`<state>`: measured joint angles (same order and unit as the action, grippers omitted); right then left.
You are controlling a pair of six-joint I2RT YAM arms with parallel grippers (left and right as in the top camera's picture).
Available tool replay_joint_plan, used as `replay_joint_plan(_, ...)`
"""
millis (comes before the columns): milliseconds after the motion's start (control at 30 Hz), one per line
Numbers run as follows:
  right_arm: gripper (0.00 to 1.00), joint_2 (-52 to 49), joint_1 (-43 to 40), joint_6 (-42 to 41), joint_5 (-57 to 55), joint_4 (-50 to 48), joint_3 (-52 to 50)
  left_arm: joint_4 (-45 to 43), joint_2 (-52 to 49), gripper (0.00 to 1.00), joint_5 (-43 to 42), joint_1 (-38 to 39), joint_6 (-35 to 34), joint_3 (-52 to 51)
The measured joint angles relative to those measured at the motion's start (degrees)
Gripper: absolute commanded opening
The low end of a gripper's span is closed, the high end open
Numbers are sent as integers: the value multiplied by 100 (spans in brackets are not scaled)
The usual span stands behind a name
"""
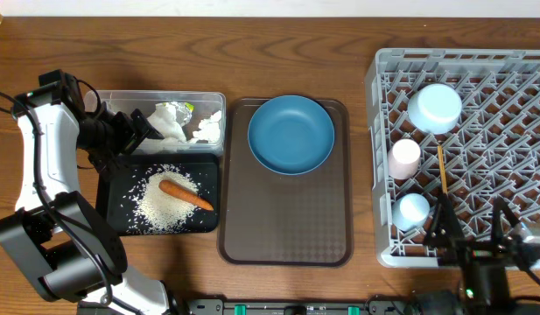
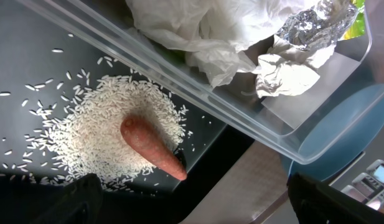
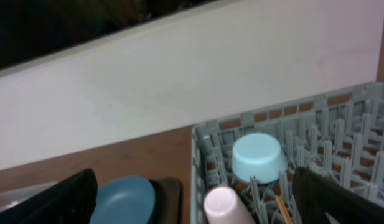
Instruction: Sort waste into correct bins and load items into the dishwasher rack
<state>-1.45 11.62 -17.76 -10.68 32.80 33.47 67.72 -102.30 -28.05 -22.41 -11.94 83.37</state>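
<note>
1. Carrot (image 1: 185, 194) lies in the black tray (image 1: 112, 179) on a rice pile (image 1: 157, 208). Its long axis runs roughly left-right, with the thick end left and the tip pointing right, slightly toward the robot.
2. Clear tub (image 1: 213, 98), touching the black tray's far side, holds crumpled napkins (image 1: 169, 124) and foil (image 2: 316, 22).
3. Brown tray (image 1: 287, 223) holds a blue plate (image 1: 291, 134) at its far end.
4. Rack (image 1: 515, 131) holds an upside-down bowl (image 1: 434, 107), pink cup (image 1: 404, 157), light blue cup (image 1: 412, 210), and chopsticks (image 1: 442, 171) lying front-to-back.
5. Left gripper (image 2: 192, 190) is above the black tray, jaws wide and empty.
6. Right gripper (image 1: 471, 229) is at the rack's near edge, jaws wide and empty.
</note>
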Motion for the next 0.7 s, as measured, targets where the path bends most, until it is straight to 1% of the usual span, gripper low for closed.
replay_joint_plan(100, 99, 59, -129, -4, 92, -802, -750, -2, 0, 98, 0, 0, 0, 0)
replay_joint_plan(333, 99, 74, -142, -4, 343, -2800, -2356, -2, 0, 98, 0, 0, 0, 0)
replay_joint_plan(400, 99, 74, -142, -20, 387, -3161, -2767, 0, 0, 98, 0, 0, 0, 0)
replay_joint_plan(500, 99, 76, -142, -52, 446, -3388, -3200, -2, 0, 98, 0, 0, 0, 0)
replay_joint_plan(700, 99, 79, -142, -33, 483, -2933, -3309, 0, 0, 98, -2, 0, 0, 0)
